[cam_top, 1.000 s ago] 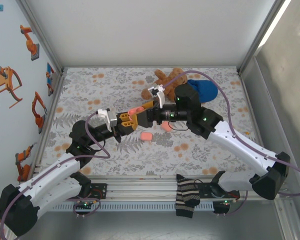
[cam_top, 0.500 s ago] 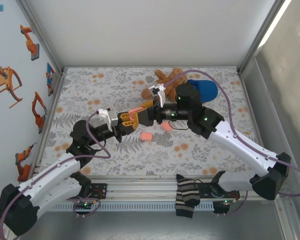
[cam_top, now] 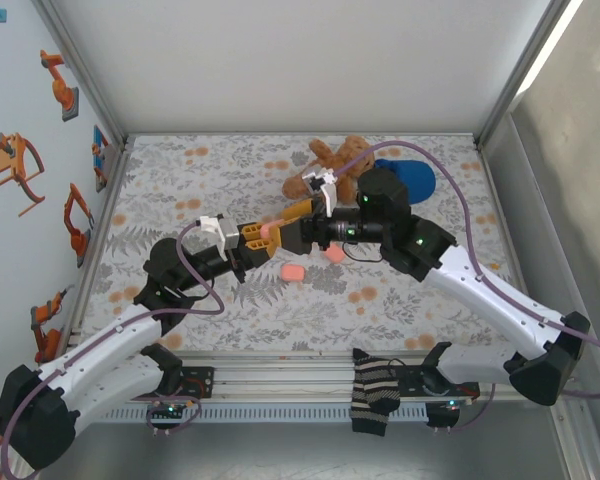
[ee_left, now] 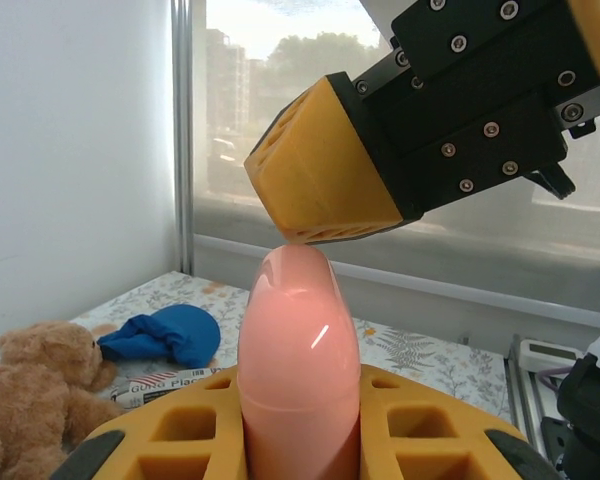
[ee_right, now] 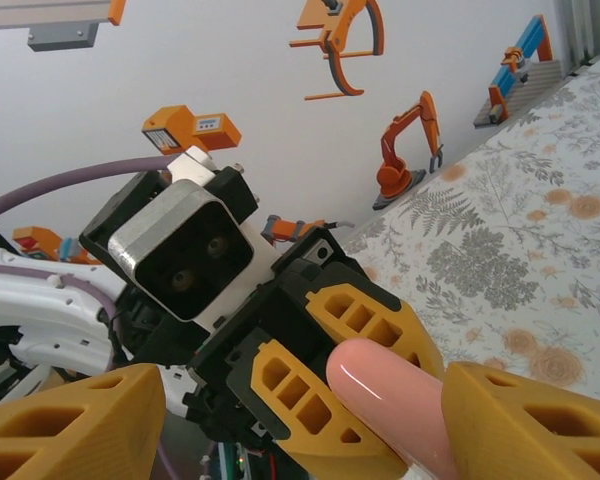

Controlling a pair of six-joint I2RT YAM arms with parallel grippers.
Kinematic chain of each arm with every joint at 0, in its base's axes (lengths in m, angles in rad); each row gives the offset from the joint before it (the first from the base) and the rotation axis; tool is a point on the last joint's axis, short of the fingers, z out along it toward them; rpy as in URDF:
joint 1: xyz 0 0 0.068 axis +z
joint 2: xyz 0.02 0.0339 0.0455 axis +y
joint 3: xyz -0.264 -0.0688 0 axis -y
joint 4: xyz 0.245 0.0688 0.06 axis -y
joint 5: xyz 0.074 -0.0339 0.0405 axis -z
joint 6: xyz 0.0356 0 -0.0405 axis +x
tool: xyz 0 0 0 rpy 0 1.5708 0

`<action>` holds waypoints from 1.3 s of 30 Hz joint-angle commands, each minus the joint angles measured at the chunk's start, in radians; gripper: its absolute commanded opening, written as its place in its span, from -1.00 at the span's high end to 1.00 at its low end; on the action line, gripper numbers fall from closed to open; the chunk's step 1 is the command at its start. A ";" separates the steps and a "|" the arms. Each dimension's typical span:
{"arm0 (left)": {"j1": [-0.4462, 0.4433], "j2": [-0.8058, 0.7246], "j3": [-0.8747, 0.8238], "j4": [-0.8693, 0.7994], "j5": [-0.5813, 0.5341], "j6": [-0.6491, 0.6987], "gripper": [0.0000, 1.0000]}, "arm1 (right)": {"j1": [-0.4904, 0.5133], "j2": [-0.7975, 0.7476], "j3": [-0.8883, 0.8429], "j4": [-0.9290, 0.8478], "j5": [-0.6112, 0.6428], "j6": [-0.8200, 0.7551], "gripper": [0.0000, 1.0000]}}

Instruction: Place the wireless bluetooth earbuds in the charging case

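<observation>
Left wrist: left jaws clamp pink case (ee_left: 298, 350) (right jaws wide); top external adds loose case (cam_top: 293, 271).

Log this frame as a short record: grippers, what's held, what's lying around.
left gripper: shut on pink charging case, held above the table
right gripper: open, straddling that case
loose on table: another pink case, teddy bear, blue cloth item
front rail: striped sock
</observation>
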 commanded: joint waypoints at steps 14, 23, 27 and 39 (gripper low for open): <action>0.001 -0.065 0.009 -0.118 -0.076 0.019 1.00 | 0.005 -0.146 -0.039 -0.045 0.338 -0.093 -0.46; 0.014 -0.014 0.122 -0.450 -0.264 -0.013 1.00 | 0.005 -0.172 -0.058 -0.089 0.455 -0.095 -0.47; 0.059 0.059 0.182 -0.553 -0.272 -0.079 1.00 | 0.005 -0.181 -0.061 -0.107 0.486 -0.095 -0.48; 0.212 0.322 0.335 -0.685 -0.122 -0.264 0.98 | 0.005 -0.206 -0.086 -0.161 0.569 -0.096 -0.49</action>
